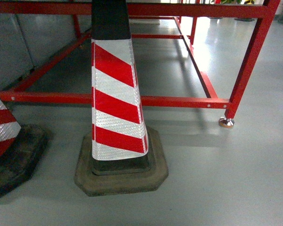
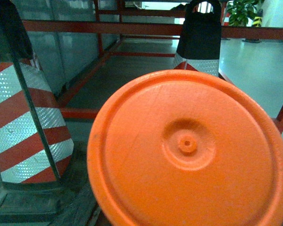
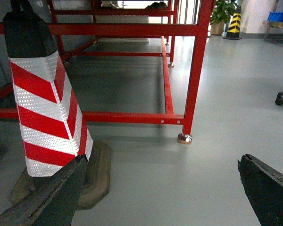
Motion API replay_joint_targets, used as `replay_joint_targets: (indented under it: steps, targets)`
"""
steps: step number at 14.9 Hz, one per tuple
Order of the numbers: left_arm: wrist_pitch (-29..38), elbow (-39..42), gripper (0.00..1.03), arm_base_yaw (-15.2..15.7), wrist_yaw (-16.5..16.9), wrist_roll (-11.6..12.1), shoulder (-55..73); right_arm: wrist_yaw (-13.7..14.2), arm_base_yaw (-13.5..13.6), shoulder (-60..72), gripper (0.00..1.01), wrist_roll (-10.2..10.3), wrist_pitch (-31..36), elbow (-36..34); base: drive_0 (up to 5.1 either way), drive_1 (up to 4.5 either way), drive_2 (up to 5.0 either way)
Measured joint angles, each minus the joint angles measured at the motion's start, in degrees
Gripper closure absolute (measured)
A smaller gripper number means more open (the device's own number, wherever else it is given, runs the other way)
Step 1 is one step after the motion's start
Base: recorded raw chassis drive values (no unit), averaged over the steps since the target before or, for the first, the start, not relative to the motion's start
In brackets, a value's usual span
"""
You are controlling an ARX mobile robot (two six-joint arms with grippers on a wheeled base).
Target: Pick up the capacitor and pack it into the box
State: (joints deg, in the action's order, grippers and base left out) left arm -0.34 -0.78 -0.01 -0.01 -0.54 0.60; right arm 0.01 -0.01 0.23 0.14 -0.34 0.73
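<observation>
**A:** So, how many cones do you count?

**B:** Two in the head view. One striped traffic cone (image 1: pixel 117 101) stands in the middle near the robot on its dark rubber base, and a second cone (image 1: pixel 1 126) sits at the left edge, cut off by the frame. A third yellow-and-black cone (image 3: pixel 234 22) shows far off in the right wrist view, next to a potted plant (image 3: pixel 220 12).

**A:** And behind them?

**B:** One red steel frame (image 1: pixel 179 101), its low rail running left to right just beyond the cones, with a round metal foot (image 1: pixel 226 123) at its right corner. Grey floor (image 1: pixel 226 183) lies open to the right of the middle cone and near the robot.

**A:** What about the end effectors?

**B:** The right end effector (image 3: pixel 162 188) is spread wide, its two dark fingers (image 3: pixel 47 197) at the lower corners of its own view, nothing between them. The left one I cannot tell; an orange disc (image 2: pixel 188 150) fills most of that camera's view.

**A:** The box or capacitor?

**B:** The capacitor is that orange disc; no box shows in any view. Some blue bins (image 3: pixel 279 17) sit far right, and a chair wheel (image 3: pixel 279 100).
</observation>
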Motion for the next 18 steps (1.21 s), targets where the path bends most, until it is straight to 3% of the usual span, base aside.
replay_joint_targets:
  steps: [18]
  targets:
    - [-0.15,0.00,0.59,-0.09,0.00,0.15,0.00,0.00,0.00,0.00,0.03,0.00,-0.09,0.00,0.0,0.00,0.0]
